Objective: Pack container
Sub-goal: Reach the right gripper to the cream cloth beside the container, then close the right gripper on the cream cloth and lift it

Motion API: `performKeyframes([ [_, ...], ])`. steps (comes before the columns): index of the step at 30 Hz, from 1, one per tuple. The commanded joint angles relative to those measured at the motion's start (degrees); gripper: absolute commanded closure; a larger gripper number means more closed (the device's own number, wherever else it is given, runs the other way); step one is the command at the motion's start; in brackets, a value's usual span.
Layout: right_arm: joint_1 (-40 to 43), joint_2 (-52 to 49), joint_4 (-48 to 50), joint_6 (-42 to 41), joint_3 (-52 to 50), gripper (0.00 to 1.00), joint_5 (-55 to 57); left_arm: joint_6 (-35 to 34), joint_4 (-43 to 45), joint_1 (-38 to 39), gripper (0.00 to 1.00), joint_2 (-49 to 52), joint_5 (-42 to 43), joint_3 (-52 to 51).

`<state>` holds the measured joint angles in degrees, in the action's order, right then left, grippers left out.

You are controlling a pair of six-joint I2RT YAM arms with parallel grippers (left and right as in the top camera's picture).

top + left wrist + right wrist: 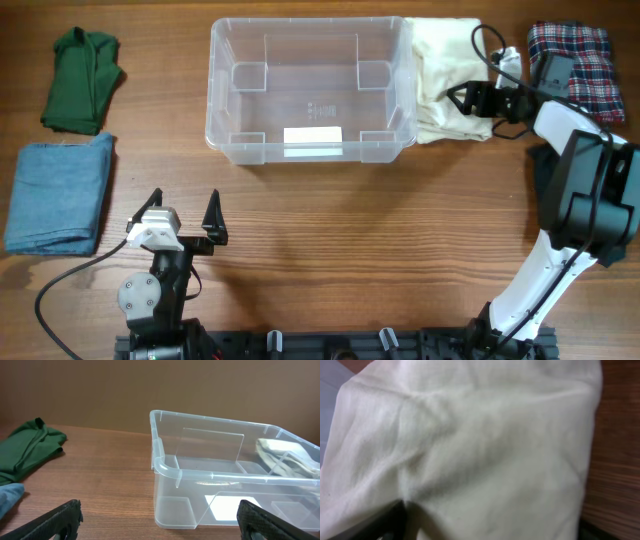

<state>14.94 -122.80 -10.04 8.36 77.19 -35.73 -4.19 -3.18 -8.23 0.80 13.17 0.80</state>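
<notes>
The clear container [212, 90] stands at the back middle of the table, empty, with a white label [312, 137] on its base. It also shows in the left wrist view [210, 476]. A cream garment [440, 60] lies against its right side. My right gripper [462, 100] is open and pressed down on this cream garment [470, 435], with cloth between its wide-spread fingers [490, 525]. My left gripper [183, 215] is open and empty near the front left, facing the container from a distance, with nothing between its fingers [160, 507].
A folded green garment [82, 80] lies at the back left, with a folded blue one [60, 195] in front of it. A plaid garment [580, 55] lies at the back right, behind the right arm. The green [30, 447] and blue [10, 497] garments show in the left wrist view.
</notes>
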Motion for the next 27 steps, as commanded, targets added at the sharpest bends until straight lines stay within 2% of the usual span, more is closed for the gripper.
performKeyframes([
  [1,-0.35,-1.73,0.57,-2.03,0.7,0.32,-0.72,-0.74,0.0,-0.26,0.0,-0.42,-0.59,-0.48],
  [2,-0.28,-1.73,0.59,-2.29,0.7,0.39,-0.72,-0.74,0.0,-0.26,0.0,-0.42,-0.59,-0.48],
  [4,-0.26,-1.73,0.61,-2.38,0.7,0.74,-0.72,-0.74,0.0,-0.26,0.0,-0.42,-0.59,-0.48],
  [7,-0.24,-1.73,0.68,-2.36,0.72,0.94,-0.74,-0.74,0.0,-0.26,0.0,-0.42,-0.59,-0.48],
  [19,1.62,0.96,0.31,-3.3,1.36,0.96,-6.8,-0.74,0.0,-0.26,0.0,-0.42,-0.59,-0.48],
  [27,3.37,10.93,-0.33,-4.02,1.36,0.96,-6.51,-0.74,0.0,-0.26,0.0,-0.42,-0.59,-0.48],
])
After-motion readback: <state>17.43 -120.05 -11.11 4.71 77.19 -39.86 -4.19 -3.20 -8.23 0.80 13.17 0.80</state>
